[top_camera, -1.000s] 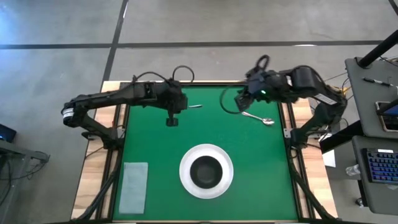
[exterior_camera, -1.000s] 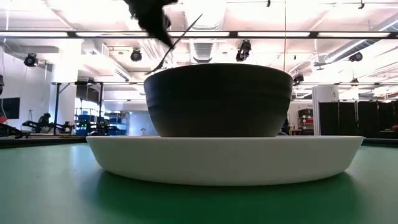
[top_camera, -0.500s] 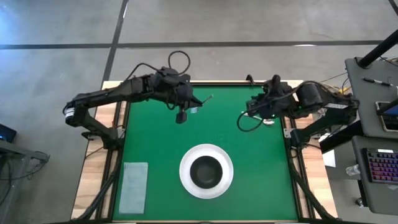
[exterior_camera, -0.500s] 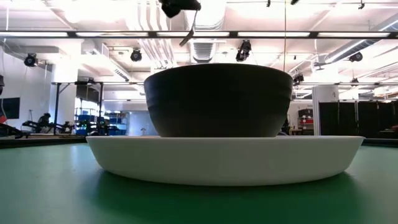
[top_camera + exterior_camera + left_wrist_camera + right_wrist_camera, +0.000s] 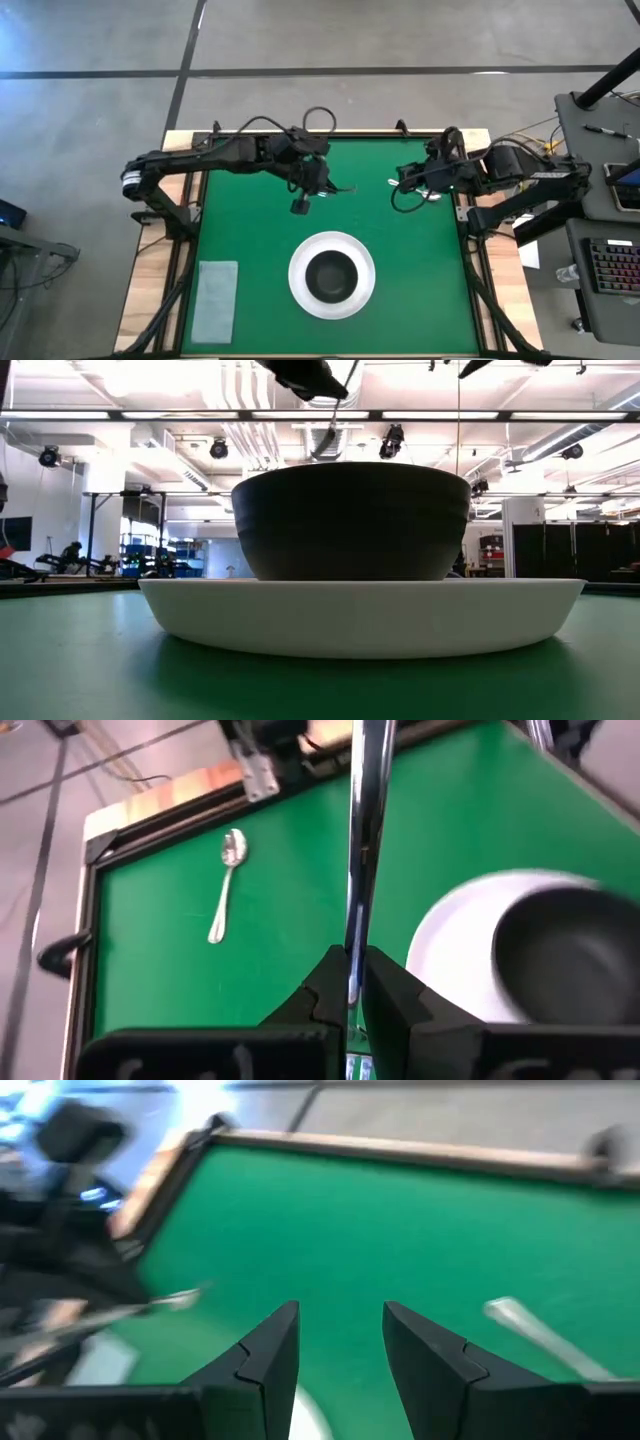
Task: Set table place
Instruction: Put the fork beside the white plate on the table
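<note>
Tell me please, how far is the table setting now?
Done: the bowl sits on the plate. In hand: the left end effector is shut on the fork, held above the table. Left: the spoon lies on the green top, with the open right end effector near it.

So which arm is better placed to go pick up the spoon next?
The right. Its tool is open and empty, over the table's far right side where the spoon lies. The left tool is shut on the fork.
</note>
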Robot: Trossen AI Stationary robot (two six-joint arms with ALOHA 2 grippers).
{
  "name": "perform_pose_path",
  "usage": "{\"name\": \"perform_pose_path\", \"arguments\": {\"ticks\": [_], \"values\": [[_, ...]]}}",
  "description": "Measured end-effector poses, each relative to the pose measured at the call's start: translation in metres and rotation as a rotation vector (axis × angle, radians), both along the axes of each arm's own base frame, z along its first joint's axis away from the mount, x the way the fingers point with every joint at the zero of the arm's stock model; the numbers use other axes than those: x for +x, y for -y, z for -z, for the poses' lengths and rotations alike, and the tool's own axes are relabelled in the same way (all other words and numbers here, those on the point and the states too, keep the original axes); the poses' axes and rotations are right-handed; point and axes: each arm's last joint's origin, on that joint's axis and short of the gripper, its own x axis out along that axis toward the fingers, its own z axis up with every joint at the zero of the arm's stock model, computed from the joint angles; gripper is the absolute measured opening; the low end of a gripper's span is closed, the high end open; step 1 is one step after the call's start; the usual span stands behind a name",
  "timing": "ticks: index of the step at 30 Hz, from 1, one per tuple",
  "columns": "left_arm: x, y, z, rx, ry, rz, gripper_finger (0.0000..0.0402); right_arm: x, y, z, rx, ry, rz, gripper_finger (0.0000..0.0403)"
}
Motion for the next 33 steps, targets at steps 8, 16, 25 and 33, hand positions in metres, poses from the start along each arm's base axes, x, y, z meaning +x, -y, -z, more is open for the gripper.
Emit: {"name": "perform_pose_path", "arguments": {"ticks": [8, 16, 25, 33], "values": [[0.015, 0.01, 0.032, 0.342, -0.167, 0.083, 0.0, 0.021, 0.001, 0.014, 0.232, 0.192, -0.178, 0.0139], [0.019, 0.009, 0.033, 0.445, -0.159, 0.094, 0.0, 0.045, -0.004, 0.043, 0.473, 0.103, -0.266, 0.0139], [0.023, 0.016, 0.041, 0.476, -0.169, 0.143, 0.0, 0.074, -0.005, 0.047, 0.475, 0.137, -0.312, 0.0139], [0.025, 0.029, 0.036, 0.51, -0.126, 0.191, 0.0, 0.094, -0.007, 0.064, 0.498, 0.09, -0.32, 0.0139]]}}
